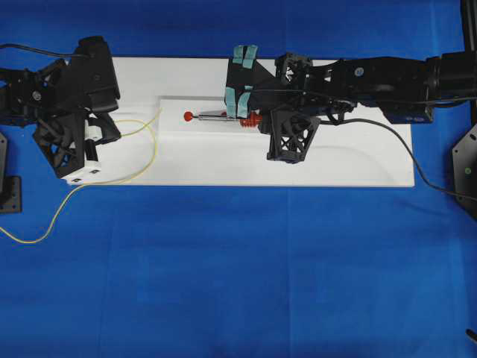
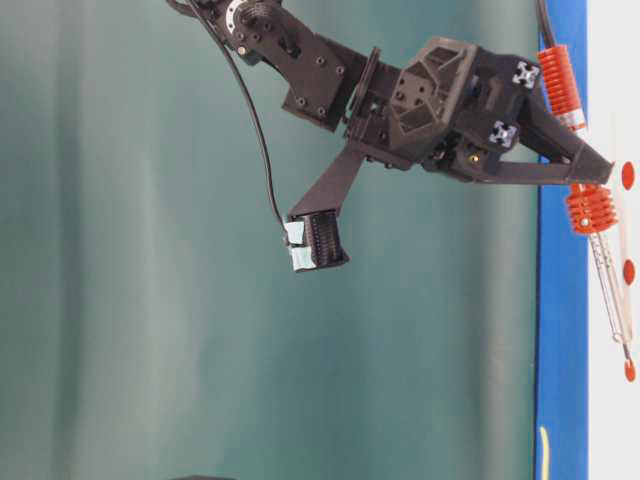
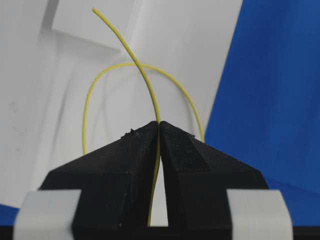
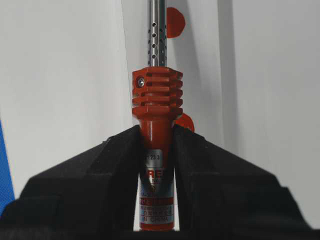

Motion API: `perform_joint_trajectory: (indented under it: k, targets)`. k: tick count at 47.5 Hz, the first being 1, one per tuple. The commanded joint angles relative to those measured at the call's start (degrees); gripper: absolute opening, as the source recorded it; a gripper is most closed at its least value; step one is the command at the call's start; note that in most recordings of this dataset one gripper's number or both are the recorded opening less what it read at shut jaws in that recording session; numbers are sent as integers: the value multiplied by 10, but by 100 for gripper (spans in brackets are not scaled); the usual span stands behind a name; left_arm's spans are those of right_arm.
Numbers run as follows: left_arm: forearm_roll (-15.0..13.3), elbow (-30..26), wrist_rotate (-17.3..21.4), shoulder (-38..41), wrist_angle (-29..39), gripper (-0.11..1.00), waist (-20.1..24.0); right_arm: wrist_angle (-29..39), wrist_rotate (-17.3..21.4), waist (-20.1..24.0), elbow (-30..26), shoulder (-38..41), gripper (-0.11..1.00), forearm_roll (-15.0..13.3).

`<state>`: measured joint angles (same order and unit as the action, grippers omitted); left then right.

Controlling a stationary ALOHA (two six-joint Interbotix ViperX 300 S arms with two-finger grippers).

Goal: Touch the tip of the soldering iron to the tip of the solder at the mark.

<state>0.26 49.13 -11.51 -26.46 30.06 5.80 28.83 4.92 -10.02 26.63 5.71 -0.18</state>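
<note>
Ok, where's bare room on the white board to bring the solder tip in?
Free: the white board strip between the solder loop and the red mark, and its near edge. Crowded: around the soldering iron under the right fingers.

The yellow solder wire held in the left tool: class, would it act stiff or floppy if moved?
Probably floppy: the solder curves in a loop beyond the left tool. Likely light, since its free end arcs up unsupported. The tip may sway when carried.
</note>
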Motion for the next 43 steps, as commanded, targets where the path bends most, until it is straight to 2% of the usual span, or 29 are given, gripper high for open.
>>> perform_joint_trajectory:
  k: [1, 12, 21, 32, 43]
  targets:
    - [-1, -7, -1, -6, 0, 2, -4, -1, 0, 1, -14, -10, 6, -3]
    - [-1, -8, 0, -5, 5, 2, -4, 17, 4, 0, 0, -64, 6, -20]
    - [-1, -10, -1, -4, 6, 2, -4, 34, 6, -7, 36, -121, 6, -34]
    - [-1, -14, -3, 1, 5, 2, -4, 35, 8, -11, 88, -167, 6, -35]
    - [-1, -42, -1, 33, 6, 2, -4, 35, 9, -11, 98, -176, 6, -38]
